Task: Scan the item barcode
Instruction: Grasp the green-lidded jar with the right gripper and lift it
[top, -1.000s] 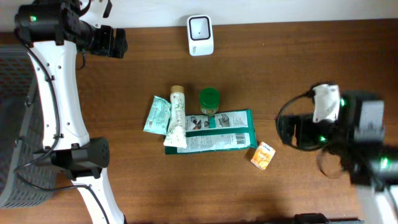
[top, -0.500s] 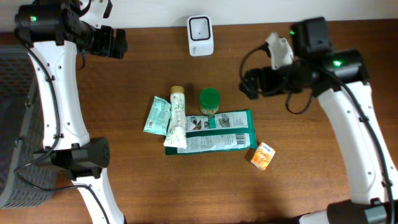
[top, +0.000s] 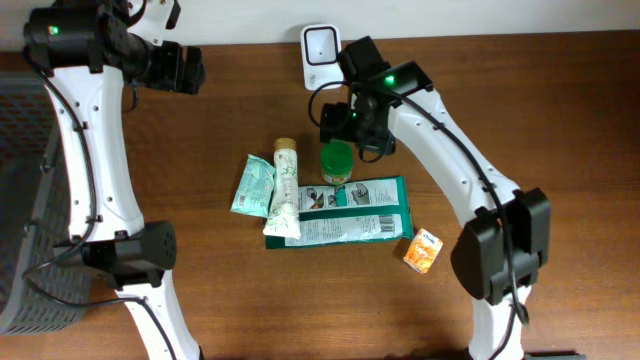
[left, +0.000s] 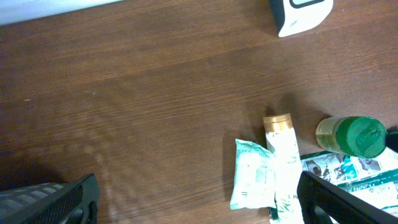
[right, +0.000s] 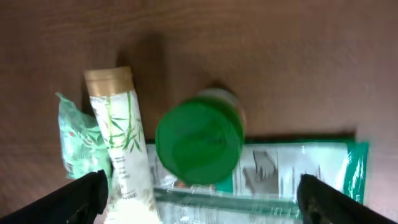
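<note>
Right tool (right: 200, 195) spread wide, nothing grasped, held above jar (right: 199, 142). Jar stood on counter (top: 520, 120), just beside tube (top: 284, 190), at packet (top: 350, 215) edge. Scanner (top: 322, 55) near. Left tool (top: 188, 68) released, well apart.

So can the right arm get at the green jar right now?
Probably yes: its open fingers hang above the jar, the lid is uncovered, though the tube lies close beside it.

Five items (top: 350, 226), one scanner (top: 321, 55)
</note>
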